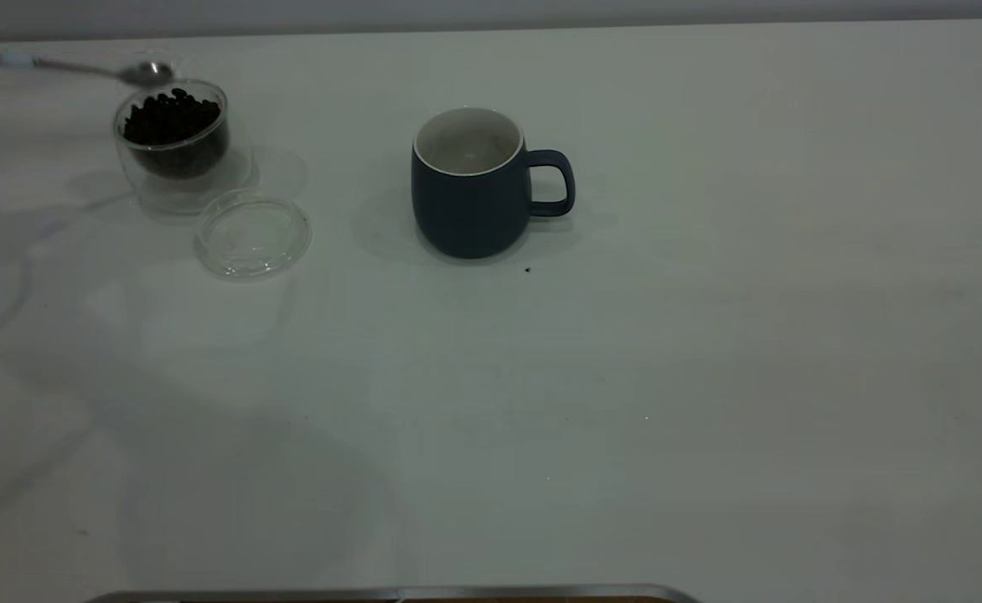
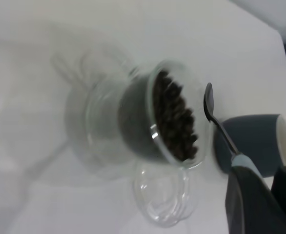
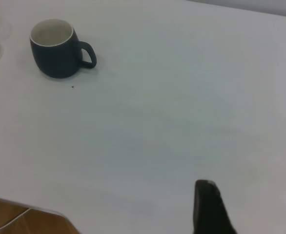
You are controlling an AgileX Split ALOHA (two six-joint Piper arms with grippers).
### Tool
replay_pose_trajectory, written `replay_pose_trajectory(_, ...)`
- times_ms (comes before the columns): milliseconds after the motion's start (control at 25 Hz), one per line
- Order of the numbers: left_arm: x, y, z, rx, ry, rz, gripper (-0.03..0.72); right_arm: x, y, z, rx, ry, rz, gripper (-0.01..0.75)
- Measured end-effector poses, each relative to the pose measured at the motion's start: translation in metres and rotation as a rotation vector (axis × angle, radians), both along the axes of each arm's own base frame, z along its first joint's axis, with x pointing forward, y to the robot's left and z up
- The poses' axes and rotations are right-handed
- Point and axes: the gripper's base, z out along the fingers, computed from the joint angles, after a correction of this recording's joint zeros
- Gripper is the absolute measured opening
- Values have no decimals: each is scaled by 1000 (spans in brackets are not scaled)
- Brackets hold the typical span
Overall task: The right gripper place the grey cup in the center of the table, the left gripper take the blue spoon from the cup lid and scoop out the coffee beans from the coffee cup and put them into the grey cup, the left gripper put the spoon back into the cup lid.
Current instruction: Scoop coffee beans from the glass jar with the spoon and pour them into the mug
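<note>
1. The grey cup (image 1: 478, 182) stands upright near the middle of the table (image 1: 709, 377) — that part looks done. Its inside appears empty.
2. The left gripper (image 2: 253, 195) is clamped on the spoon (image 1: 118, 70), whose bowl hovers just above the bean-filled glass cup (image 1: 174, 142); scooping has not begun.
3. The clear lid (image 1: 253, 234) lies bare beside the glass cup, awaiting the spoon's return.
4. The right gripper (image 3: 245, 209) hangs well away from the cup, fingers spread, holding nothing.
5. The tabletop is plain white — one dark speck (image 1: 527, 270) lies near the grey cup.

White table (image 1: 709, 377): coffee cup (image 1: 174, 142), lid (image 1: 253, 234), grey cup (image 1: 472, 186), perhaps speck (image 1: 527, 270).
</note>
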Motion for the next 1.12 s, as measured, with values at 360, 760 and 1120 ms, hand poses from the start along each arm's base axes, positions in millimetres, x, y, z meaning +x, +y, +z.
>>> replay_pose_trajectory(360,-3,-3,-41,-73,82,45,130,0,0,0,0,0,0,451)
replay_pose_trajectory(760,5,-21,-44,-45,87,30,130,0,0,0,1,1,1,451)
replay_pose_trajectory(1120,6,-22,-45,-50,107,45,130,0,0,0,1,1,1,451)
